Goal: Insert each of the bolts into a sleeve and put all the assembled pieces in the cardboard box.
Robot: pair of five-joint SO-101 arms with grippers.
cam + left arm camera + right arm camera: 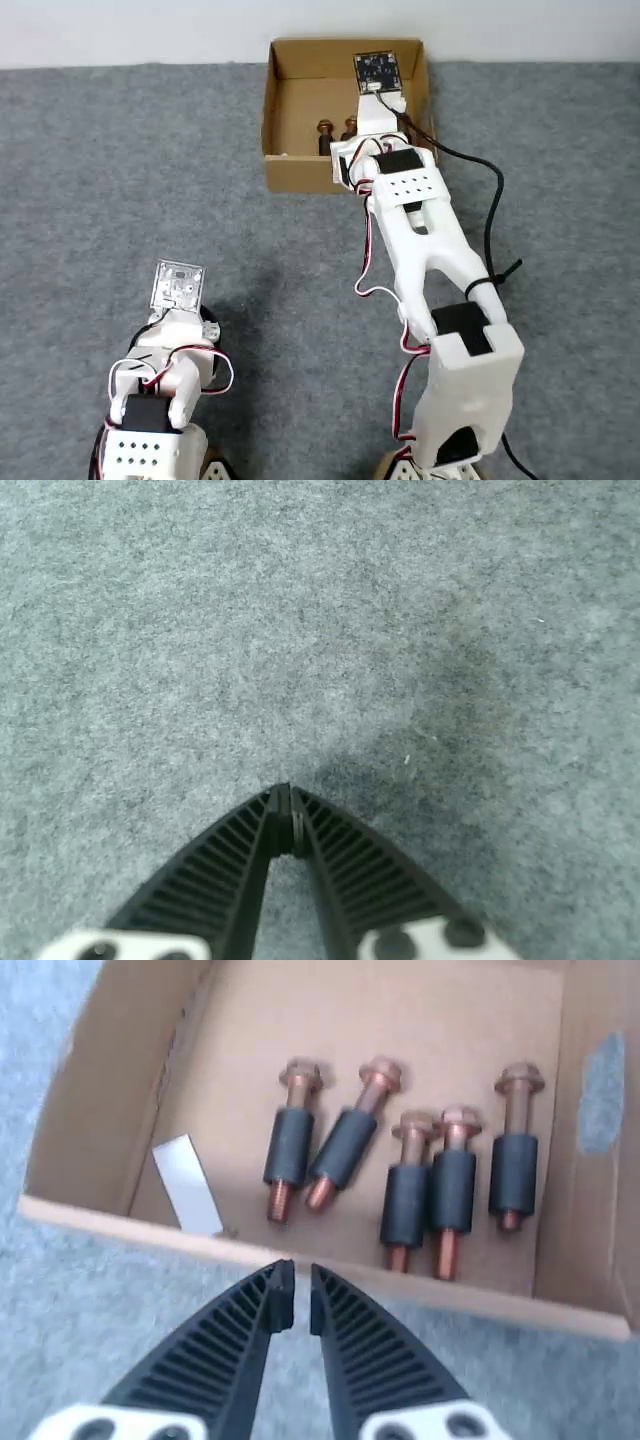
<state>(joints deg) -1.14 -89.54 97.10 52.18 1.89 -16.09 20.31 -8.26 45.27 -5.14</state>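
The cardboard box is plain tan-brown, with a white strip on its floor; the five bolts are copper-orange, each sleeve black; the tabletop is mottled grey; the left arm and right arm are white with red, white and black wires; the ribbed jaws are black; the wall behind is white

No legible text, nos. or signs. White strip on the cardboard box floor looks blank. Bluish patch on the box's inner wall: too blurred to read. Circuit boards on the arms' wrists: any print too small to make out.
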